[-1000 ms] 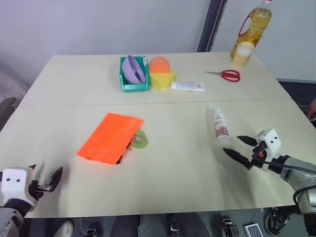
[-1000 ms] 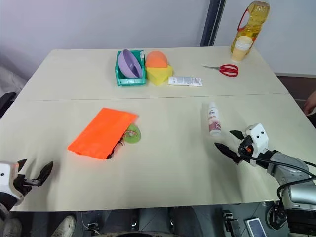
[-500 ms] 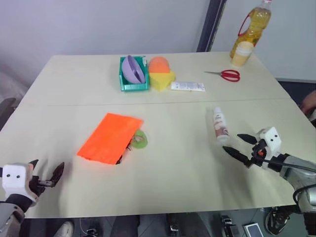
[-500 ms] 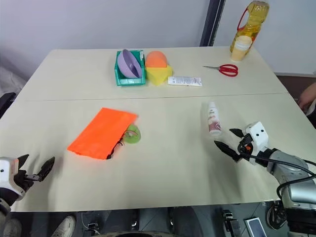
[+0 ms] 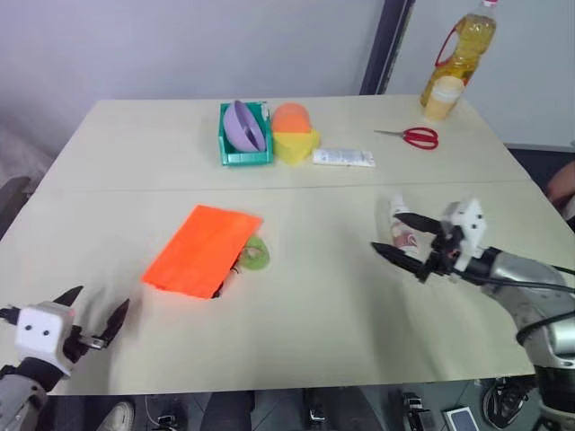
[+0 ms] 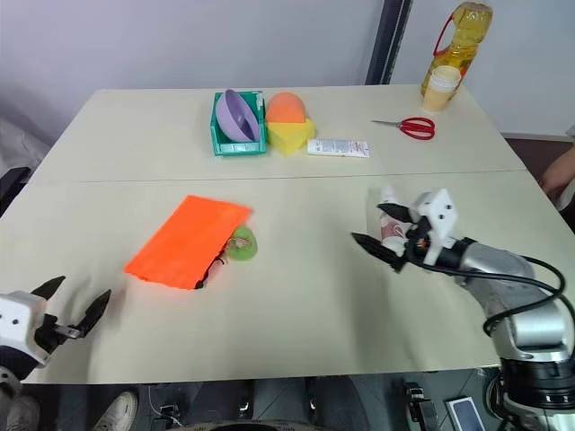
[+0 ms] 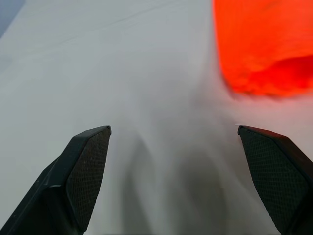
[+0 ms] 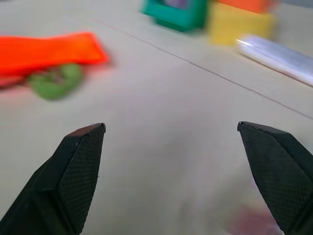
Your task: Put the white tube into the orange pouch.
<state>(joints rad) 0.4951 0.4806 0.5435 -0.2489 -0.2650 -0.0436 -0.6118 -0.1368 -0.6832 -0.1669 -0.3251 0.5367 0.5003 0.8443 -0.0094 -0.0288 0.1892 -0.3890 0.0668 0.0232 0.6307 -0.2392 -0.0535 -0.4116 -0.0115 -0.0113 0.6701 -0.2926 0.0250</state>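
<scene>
On the pale beige tabletop (image 5: 323, 296), the small rounded white tube with a maroon label patch (image 5: 401, 226) is lying right of centre, partly hidden behind the right end effector (image 5: 406, 235). That end effector is hanging with its two black fingers spread wide and nothing between them, one finger crossing in front of the tube; whether it is touching the tube is hard to tell from the head views. The bright orange flat fabric pouch (image 5: 201, 249) is lying left of centre, well apart from the tube, with a small round green tag (image 5: 254, 253) just beside its right edge. Near the front left corner, the left end effector (image 5: 93, 318) is also hanging wide open and empty, the pouch's edge showing ahead of it in the left wrist view. Along the far side are sitting a green plastic bin holding a purple bowl (image 5: 243, 135), an orange-and-yellow rounded object (image 5: 293, 131), a longer flat white tube (image 5: 342, 158), red-handled scissors (image 5: 413, 136) and a yellow oil bottle (image 5: 458, 54).
</scene>
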